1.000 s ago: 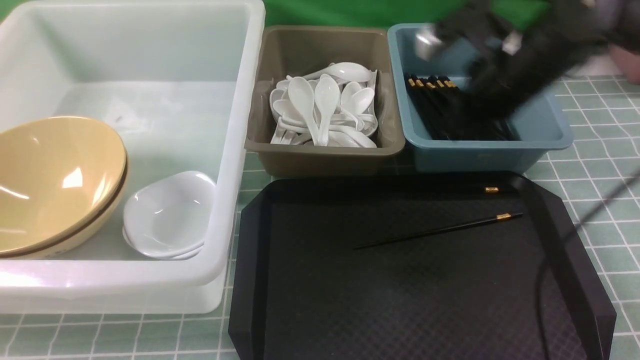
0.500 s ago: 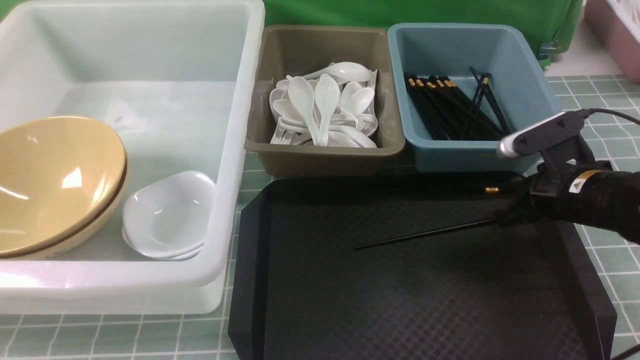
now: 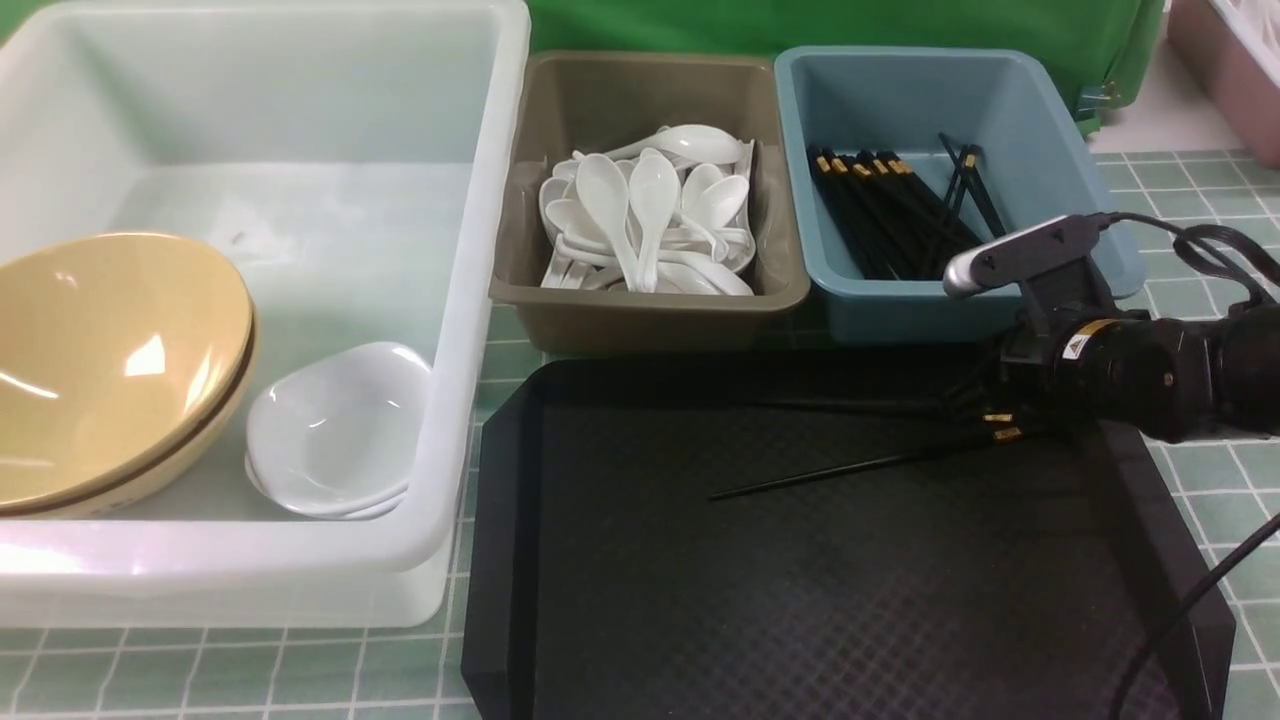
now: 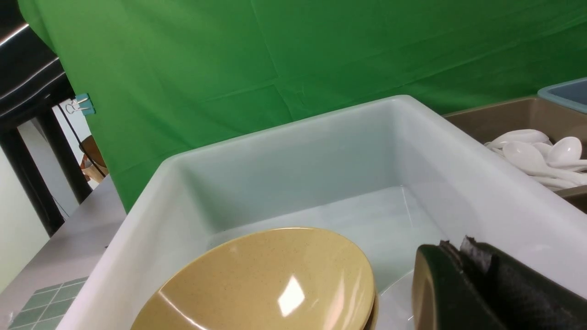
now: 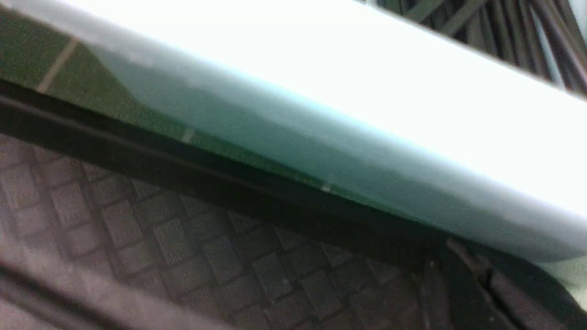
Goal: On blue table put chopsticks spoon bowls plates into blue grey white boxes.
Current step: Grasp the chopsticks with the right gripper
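Two black chopsticks with gold bands lie on the black tray [image 3: 800, 600]: the near chopstick [image 3: 850, 468] and the far chopstick [image 3: 850, 405], their gold ends close together. My right gripper [image 3: 985, 410] sits low over those ends. In the right wrist view its fingers [image 5: 477, 279] are pressed together, and I cannot tell whether a chopstick is held. The blue box [image 3: 940, 310] holds several chopsticks [image 3: 890, 215]. The grey box [image 3: 650, 315] holds white spoons [image 3: 645, 220]. The white box [image 3: 480, 300] holds a yellow bowl [image 3: 110, 360] and small white dishes [image 3: 335, 425]. My left gripper [image 4: 454, 250] is shut and empty in front of the white box.
A pink box [image 3: 1225, 70] stands at the far right back. The right arm's cable [image 3: 1200, 240] loops over the checked table beside the blue box. A green cloth hangs behind the boxes.
My right arm swung from over the blue box down to the tray's right side, then a little left. The far chopstick's gold end has shifted towards the near one.
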Controlling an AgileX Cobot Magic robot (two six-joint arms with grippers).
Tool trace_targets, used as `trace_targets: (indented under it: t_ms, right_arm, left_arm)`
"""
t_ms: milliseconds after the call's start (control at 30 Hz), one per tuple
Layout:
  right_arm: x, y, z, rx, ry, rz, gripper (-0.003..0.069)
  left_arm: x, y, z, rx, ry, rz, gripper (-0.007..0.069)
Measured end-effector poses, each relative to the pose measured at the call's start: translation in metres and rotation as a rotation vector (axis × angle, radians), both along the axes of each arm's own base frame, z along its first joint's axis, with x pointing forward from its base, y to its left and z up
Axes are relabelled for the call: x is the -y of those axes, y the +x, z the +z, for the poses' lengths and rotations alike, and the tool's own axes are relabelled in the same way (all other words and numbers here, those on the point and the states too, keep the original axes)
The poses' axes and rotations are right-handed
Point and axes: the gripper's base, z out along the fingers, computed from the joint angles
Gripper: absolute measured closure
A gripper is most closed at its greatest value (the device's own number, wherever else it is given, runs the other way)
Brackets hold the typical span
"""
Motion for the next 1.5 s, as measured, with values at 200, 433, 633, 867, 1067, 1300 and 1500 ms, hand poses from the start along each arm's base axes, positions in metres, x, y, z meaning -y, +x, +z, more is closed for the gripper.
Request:
trace_targets:
  t_ms: [200, 433, 633, 867, 1067, 1300, 1500]
  right_arm:
    - [0.0, -0.008, 0.01, -0.111, 0.001, 0.01, 0.0624]
    - [-0.013, -0.043, 0.035, -0.375, -0.028, 0.106, 0.0624]
    - [-0.04, -0.06, 0.062, -0.537, -0.125, 0.327, 0.0624]
    - [-0.062, -0.059, 0.082, -0.533, -0.177, 0.463, 0.0505]
    - [-0.064, -0.051, 0.076, -0.48, -0.196, 0.484, 0.0337]
    - [-0.066, -0.044, 0.047, -0.535, -0.236, 0.539, 0.0328]
    - [-0.068, -0.042, 0.036, -0.582, -0.235, 0.543, 0.0447]
  left_arm:
    - [0.0, 0.0, 0.0, 0.0, 0.0, 0.0, 0.0622]
    - [0.0, 0.0, 0.0, 0.0, 0.0, 0.0, 0.0622]
    - [0.0, 0.0, 0.0, 0.0, 0.0, 0.0, 0.0622]
    - [0.0, 0.0, 0.0, 0.0, -0.001, 0.0, 0.0622]
    - [0.0, 0.0, 0.0, 0.0, -0.001, 0.0, 0.0622]
    - [0.0, 0.0, 0.0, 0.0, -0.001, 0.0, 0.0622]
    - [0.0, 0.0, 0.0, 0.0, -0.001, 0.0, 0.0622]
